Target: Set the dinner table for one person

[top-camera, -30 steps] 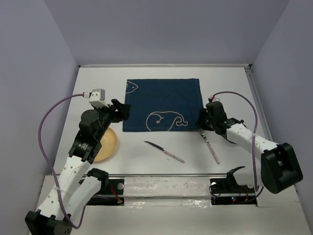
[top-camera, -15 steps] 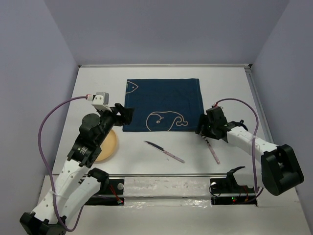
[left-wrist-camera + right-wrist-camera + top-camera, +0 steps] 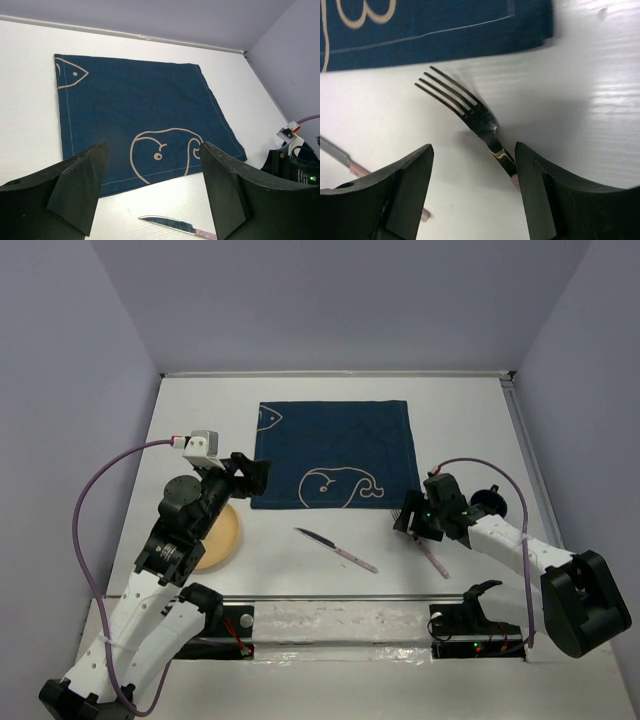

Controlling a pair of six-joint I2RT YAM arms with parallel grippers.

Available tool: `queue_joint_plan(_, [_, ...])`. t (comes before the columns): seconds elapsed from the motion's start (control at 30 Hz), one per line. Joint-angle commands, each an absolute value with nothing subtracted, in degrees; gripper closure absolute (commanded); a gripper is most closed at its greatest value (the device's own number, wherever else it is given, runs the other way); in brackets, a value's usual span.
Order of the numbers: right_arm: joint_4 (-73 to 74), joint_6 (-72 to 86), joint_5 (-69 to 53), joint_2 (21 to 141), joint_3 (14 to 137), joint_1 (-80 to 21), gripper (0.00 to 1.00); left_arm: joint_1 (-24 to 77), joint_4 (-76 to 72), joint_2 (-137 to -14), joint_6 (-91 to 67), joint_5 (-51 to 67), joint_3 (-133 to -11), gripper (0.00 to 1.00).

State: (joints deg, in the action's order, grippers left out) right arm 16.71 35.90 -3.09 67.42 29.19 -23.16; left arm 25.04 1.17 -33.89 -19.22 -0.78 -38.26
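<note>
The right gripper (image 3: 475,165) has dropped from the right edge of the whale-print mat (image 3: 335,440) to a spot just off the mat's near right corner. Its jaws now stand apart on either side of a fork (image 3: 482,125) that lies flat on the white table (image 3: 460,420). The fork's tines point back toward the mat and its handle runs away from it. Nothing is clamped yet, and a second ago the same jaws were narrower. The left gripper (image 3: 152,150) hangs at the mat's near left corner, barely moved, spread wide and empty. A knife (image 3: 337,550) lies on the table just off the mat's near edge. A tan plate (image 3: 222,538) sits off the mat's near left corner, partly under the left arm. The table fills the floor of the lavender-walled cell beneath everything. The mat carries no plate or cutlery, so the setting looks barely begun. The right arm's descent suggests the fork is the first piece to be picked up.
</note>
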Motion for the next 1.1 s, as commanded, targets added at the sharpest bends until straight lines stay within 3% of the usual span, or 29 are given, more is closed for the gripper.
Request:
queue_joint_plan(0.0, [18.5, 37.0, -7.4, 66.5, 27.9, -26.1, 0.3, 24.6, -0.3, -33.0, -18.2, -1.3, -39.6, 0.16])
queue_joint_plan(0.1, [19.6, 36.6, -6.2, 66.7, 28.8, -26.9, 0.29, 24.2, -0.3, -32.9, -18.1, -1.4, -39.5, 0.16])
queue_joint_plan(0.23, [21.0, 34.8, -0.7, 64.7, 33.8, -27.4, 0.18, 23.7, -0.3, -33.0, -18.1, -1.4, -39.6, 0.16])
queue_joint_plan(0.4, [14.9, 35.1, 1.2, 65.2, 43.9, -31.2, 0.17, 23.1, -0.3, -32.1, -17.9, -3.1, -40.1, 0.16])
queue_joint_plan(0.5, [10.4, 35.6, 1.5, 70.8, 48.8, -39.4, 0.22, 23.0, -0.4, -31.6, -18.0, -5.3, -40.4, 0.16])
queue_joint_plan(0.63, [1.5, 36.5, 1.1, 89.1, 61.7, -49.1, 0.37, 23.0, -0.9, -29.1, -18.4, -7.9, -42.2, 0.15])
queue_joint_plan(0.73, [-1.6, 37.0, 0.5, 100.3, 72.4, -55.0, 0.42, 23.0, -0.7, -26.7, -17.7, -10.9, -43.9, 0.15])
queue_joint_plan(1.07, [-1.4, 39.1, -1.4, 126.4, 95.4, -63.4, 0.39, 23.2, -1.8, -19.7, -17.0, -19.2, -38.8, 0.01])
